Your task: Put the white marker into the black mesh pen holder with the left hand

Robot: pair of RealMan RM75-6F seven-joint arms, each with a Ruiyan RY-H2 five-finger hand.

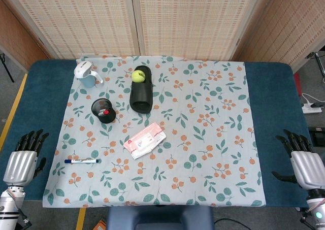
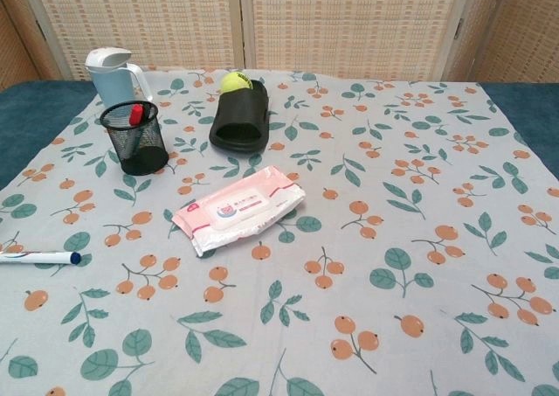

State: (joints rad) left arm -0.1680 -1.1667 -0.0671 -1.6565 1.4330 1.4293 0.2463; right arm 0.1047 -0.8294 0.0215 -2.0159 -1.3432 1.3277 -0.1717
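Observation:
The white marker with a blue cap lies flat on the floral cloth near its left edge; the chest view shows the marker at the far left. The black mesh pen holder stands upright further back, a red pen inside it, and shows as the holder in the chest view. My left hand hovers over the blue table at the lower left, fingers apart and holding nothing, a short way left of the marker. My right hand is at the lower right, open and empty.
A light-blue pitcher stands behind the holder. A black slipper with a tennis ball in it lies at the back centre. A pack of wet wipes sits mid-cloth. The cloth covers the table's middle.

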